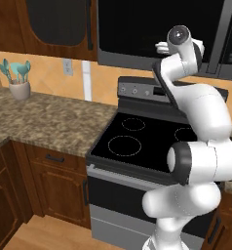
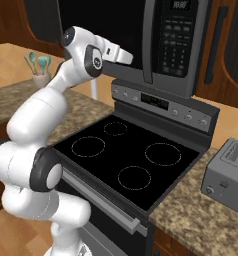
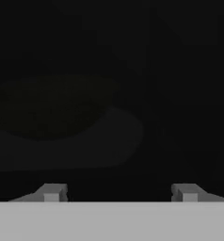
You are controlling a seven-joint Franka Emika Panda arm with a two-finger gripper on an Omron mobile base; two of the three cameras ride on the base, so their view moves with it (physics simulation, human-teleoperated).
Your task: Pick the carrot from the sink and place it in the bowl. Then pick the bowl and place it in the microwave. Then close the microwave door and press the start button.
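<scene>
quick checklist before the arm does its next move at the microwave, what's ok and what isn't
1. Gripper open, holding nothing: ok, fingertips stand wide apart with nothing between them.
2. Hand up at the microwave, over the stove: ok.
3. Bowl resting on the turntable plate: probably ok, faint dark shapes only.
4. Carrot in the bowl: cannot tell, too dark.
5. Microwave door closed: ok.
6. Control panel unobstructed for the start button: ok.
</scene>
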